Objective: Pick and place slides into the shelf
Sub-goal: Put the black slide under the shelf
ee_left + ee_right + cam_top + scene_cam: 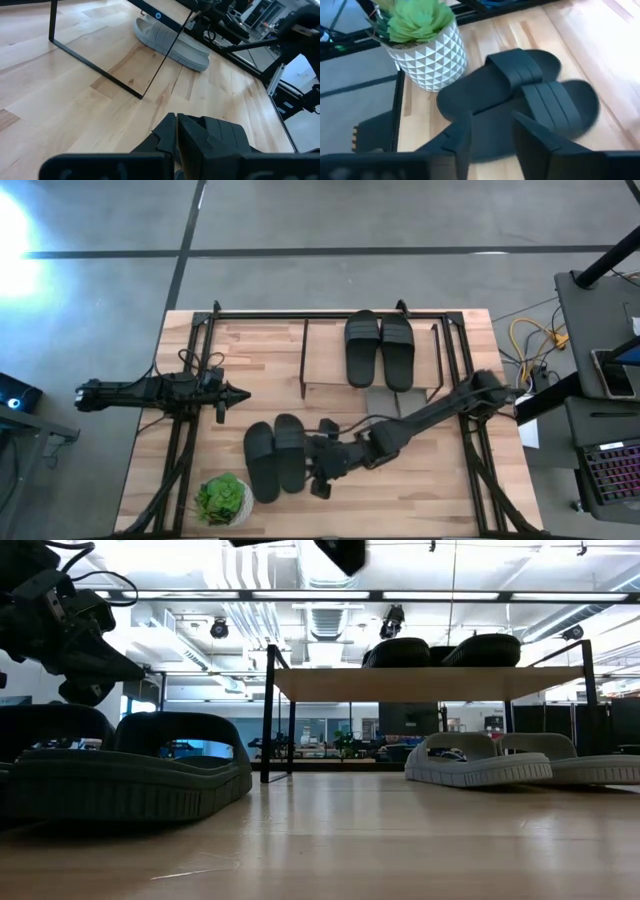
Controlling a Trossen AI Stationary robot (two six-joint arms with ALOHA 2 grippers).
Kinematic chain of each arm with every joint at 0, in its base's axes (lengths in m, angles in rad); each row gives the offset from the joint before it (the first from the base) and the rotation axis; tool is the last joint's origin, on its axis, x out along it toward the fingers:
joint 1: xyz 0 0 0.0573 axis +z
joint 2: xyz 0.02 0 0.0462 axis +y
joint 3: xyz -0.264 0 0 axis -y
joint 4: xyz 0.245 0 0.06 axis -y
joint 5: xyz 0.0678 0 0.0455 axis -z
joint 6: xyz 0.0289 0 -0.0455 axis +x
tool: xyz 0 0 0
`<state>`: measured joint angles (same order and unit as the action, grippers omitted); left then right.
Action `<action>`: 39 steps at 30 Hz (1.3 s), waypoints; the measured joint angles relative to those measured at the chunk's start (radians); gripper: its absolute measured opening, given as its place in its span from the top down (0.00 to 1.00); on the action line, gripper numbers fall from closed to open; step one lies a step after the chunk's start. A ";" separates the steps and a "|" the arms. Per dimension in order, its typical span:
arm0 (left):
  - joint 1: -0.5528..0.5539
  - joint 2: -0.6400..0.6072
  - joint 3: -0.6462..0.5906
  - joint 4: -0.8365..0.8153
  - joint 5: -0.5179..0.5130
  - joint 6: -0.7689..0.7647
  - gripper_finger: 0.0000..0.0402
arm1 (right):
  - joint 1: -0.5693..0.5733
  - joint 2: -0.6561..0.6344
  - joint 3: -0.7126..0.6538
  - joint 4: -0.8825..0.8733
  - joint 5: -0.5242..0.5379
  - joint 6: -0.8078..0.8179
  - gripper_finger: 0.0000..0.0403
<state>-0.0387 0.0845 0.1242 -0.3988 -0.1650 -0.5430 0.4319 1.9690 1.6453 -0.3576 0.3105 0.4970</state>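
A black pair of slides [275,458] lies side by side, soles down, on the table beside the potted plant; the right wrist view shows that black pair [520,95] too. My right gripper [322,470] hovers just right of it, open, its fingers [465,140] holding nothing. Another black pair [380,348] rests on the top board of the shelf [430,682]. A light grey pair [490,765] sits on the table under that board. My left gripper [235,393] waits shut at the table's left, clear of everything.
A green plant in a white faceted pot [427,47] stands near the table's front-left corner, close to the black pair. The shelf's thin black legs [95,75] stand at centre back. Bare wood [420,480] lies at the front right.
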 joint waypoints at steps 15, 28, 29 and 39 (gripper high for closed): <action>0.000 0.000 0.000 0.000 0.000 0.000 1.00 | 0.033 0.420 0.614 -0.502 0.252 -0.238 0.53; 0.000 0.000 0.000 0.000 0.000 0.000 1.00 | 0.012 0.545 0.706 -0.558 0.316 -0.217 0.53; 0.000 0.000 0.000 0.000 0.000 0.000 1.00 | 0.008 0.545 0.706 -0.558 0.314 -0.222 0.53; 0.000 0.000 0.000 0.000 0.000 0.000 1.00 | -0.046 0.553 0.685 -0.547 0.296 -0.247 0.53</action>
<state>-0.0391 0.0845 0.1241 -0.3988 -0.1650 -0.5434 0.3856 2.5217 2.3306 -0.9046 0.6063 0.2497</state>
